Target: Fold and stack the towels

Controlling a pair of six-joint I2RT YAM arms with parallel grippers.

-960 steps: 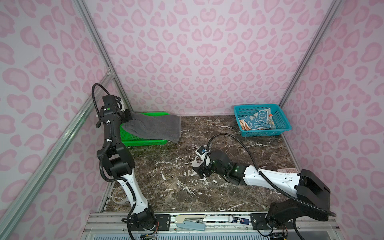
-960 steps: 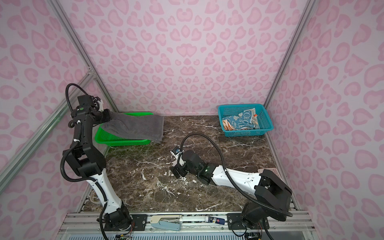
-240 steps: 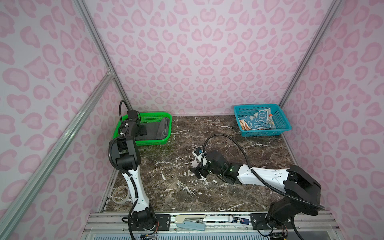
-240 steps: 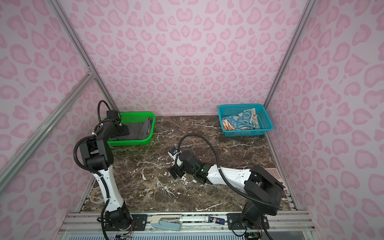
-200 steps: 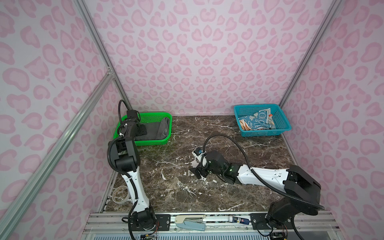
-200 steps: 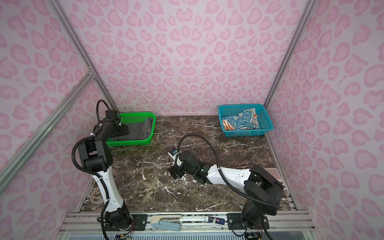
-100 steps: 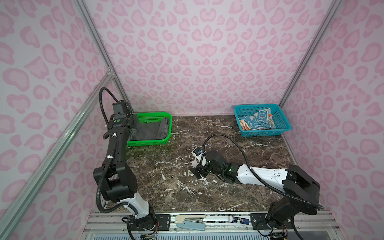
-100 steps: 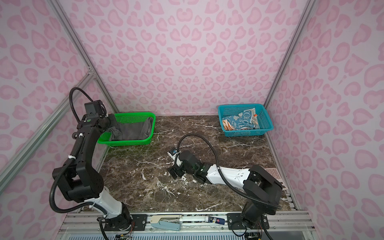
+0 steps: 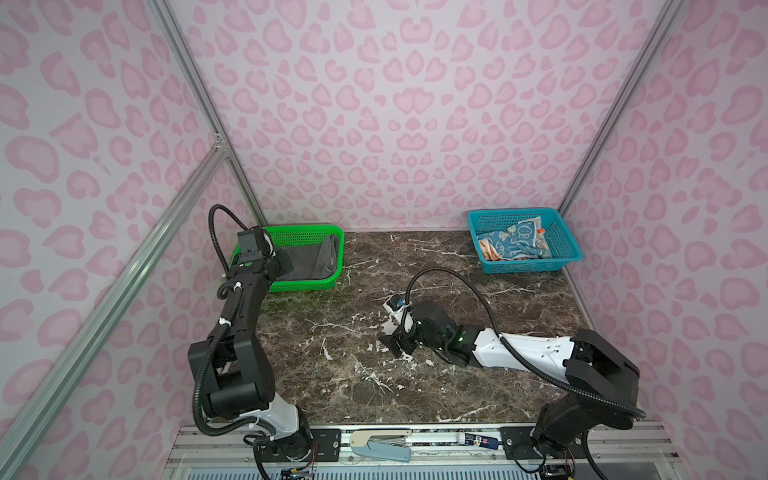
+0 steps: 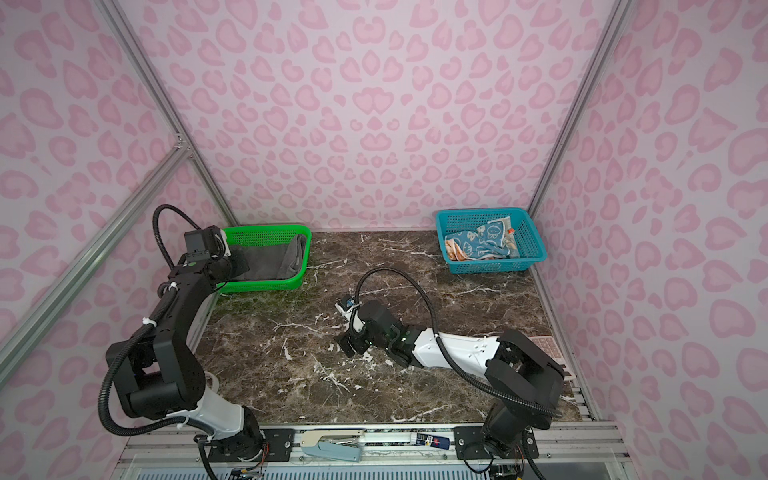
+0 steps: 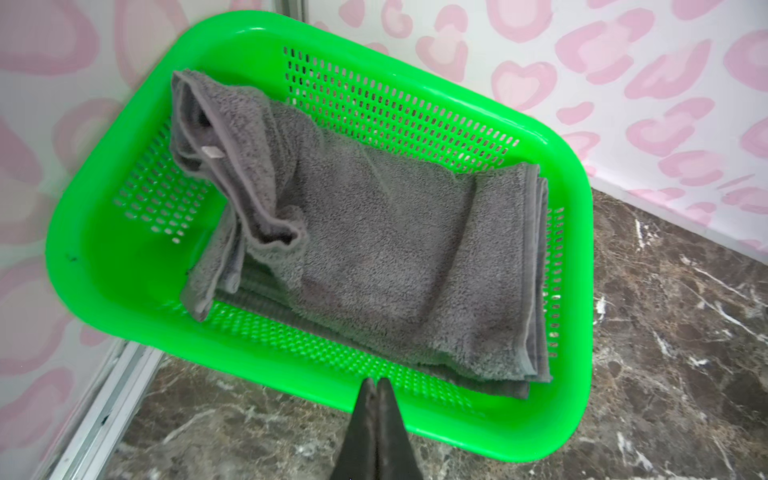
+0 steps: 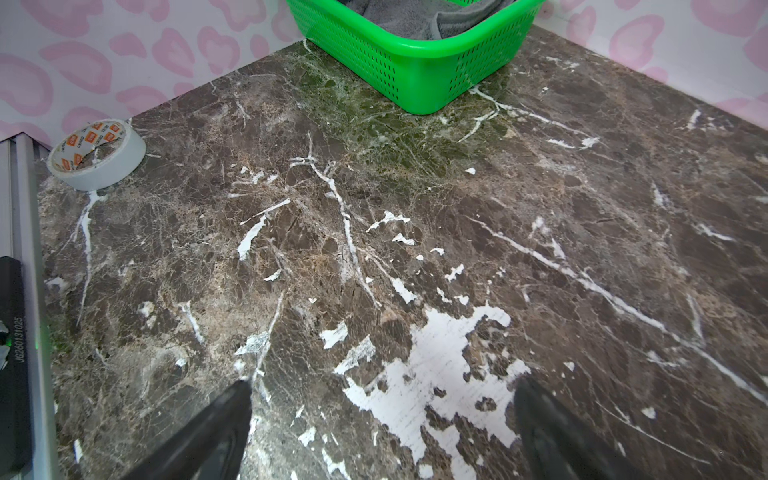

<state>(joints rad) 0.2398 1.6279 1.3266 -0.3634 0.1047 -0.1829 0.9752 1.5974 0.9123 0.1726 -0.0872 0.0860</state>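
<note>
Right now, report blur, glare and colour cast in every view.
Left wrist view: grey towel sharp, pink wall behind blurred. Right wrist view: marble table crisp, right pincer dark and soft. Both top views: even light, green tint on marble beside the green basket.

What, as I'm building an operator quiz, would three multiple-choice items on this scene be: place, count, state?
1. Where is the grey towel? A in the green basket; B spread outside it; C held aloft.
2. How many baskets are there? A one; B two; C three.
3. The left gripper is: A wide open; B shut, empty; C shut on the towel.
Key: 1 A, it lies within the green walls; 2 B, one green, one teal basket; 3 B, closed tight, nothing in it.
</note>
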